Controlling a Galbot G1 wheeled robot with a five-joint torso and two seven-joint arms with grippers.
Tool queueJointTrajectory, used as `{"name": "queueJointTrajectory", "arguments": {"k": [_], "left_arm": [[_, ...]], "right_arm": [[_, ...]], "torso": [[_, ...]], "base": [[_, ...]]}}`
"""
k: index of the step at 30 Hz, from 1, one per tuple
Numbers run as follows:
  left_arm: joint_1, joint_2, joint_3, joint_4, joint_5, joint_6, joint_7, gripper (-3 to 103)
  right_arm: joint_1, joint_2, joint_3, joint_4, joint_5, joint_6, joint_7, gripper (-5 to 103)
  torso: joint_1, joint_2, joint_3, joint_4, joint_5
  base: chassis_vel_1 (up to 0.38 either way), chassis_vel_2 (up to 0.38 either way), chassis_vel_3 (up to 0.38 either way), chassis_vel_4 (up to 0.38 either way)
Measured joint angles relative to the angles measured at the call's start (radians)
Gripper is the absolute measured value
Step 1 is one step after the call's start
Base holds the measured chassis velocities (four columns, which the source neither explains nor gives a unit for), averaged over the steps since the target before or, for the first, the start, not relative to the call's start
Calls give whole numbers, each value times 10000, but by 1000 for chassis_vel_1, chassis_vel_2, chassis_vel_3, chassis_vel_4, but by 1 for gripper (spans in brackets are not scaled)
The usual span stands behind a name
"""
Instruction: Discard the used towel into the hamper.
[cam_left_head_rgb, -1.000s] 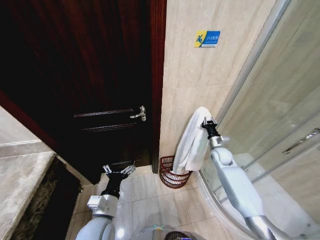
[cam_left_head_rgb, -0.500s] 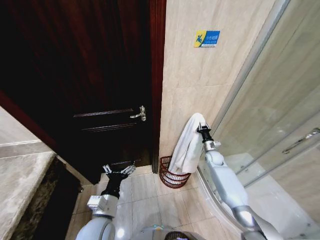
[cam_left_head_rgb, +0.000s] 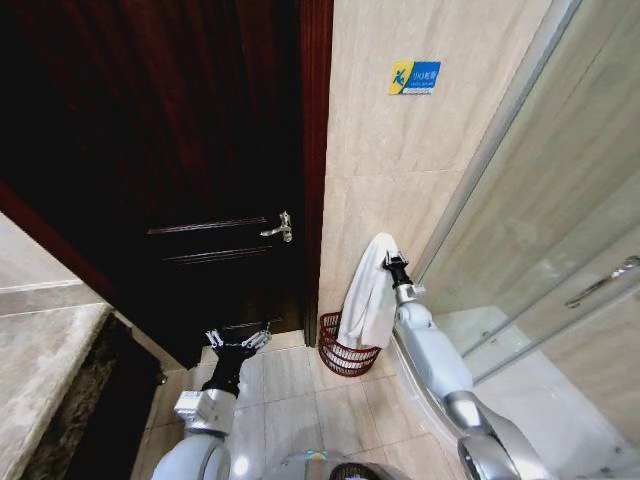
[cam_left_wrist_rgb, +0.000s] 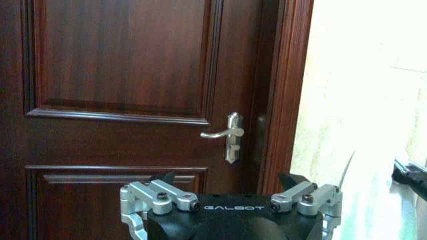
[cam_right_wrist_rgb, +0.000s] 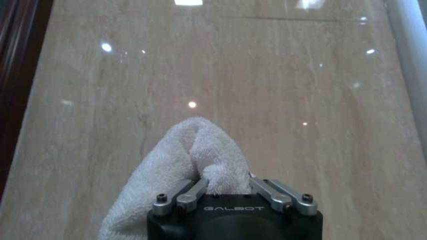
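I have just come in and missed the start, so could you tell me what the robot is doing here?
The right gripper is shut on a white towel and holds it up by the tiled wall, so that the cloth hangs down over the hamper, which stands on the floor in the corner beside the dark wooden door. The towel has not been let go. The left gripper is open and idle, low in front of the door.

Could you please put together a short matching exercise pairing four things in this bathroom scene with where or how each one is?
1. towel
2. hamper
3. left gripper
4. door handle

A. on the floor by the wall
B. open, low, before the door
C. silver, on the dark door
D. hanging from the right gripper

Pairs: 1-D, 2-A, 3-B, 4-C
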Motion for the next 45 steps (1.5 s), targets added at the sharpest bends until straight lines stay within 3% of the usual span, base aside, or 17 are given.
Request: {"name": "queueJointTrajectory", "arguments": {"k": [11, 22, 31, 39, 42, 43, 45], "left_arm": [[0, 0, 0, 0, 0, 0, 0, 100], [0, 0, 0, 0, 0, 0, 0, 100], [0, 0, 0, 0, 0, 0, 0, 100], [0, 0, 0, 0, 0, 0, 0, 100], [0, 0, 0, 0, 0, 0, 0, 100], [0, 0, 0, 0, 0, 0, 0, 100], [0, 0, 0, 0, 0, 0, 0, 100]], "right_arm": [[-170, 254, -48, -52, -20, 142, -38, 13], [-412, 683, 587, -2187, -8, 459, -503, 13], [-531, 780, 697, -2755, -67, 384, -749, 13], [-864, 735, 810, -3056, -895, -1193, -893, 13], [-1045, 599, 732, -2815, -1069, -2312, -1289, 13], [-1045, 599, 732, -2815, -1069, -2312, -1289, 13], [-1125, 493, 675, -2728, -1264, -3242, -1521, 13]], "torso": [[-1, 1, -3, 3, -1], [-1, 1, -2, 1, 0], [-1, 1, -2, 1, 1], [-1, 0, 0, -1, 2], [-1, 1, -1, 1, 1], [-1, 1, -1, 1, 1], [-1, 1, -1, -1, 1]], "base": [[0, 0, 0, 0], [0, 0, 0, 0], [0, 0, 0, 0], [0, 0, 0, 0], [0, 0, 0, 0], [0, 0, 0, 0], [0, 0, 0, 0]]}}
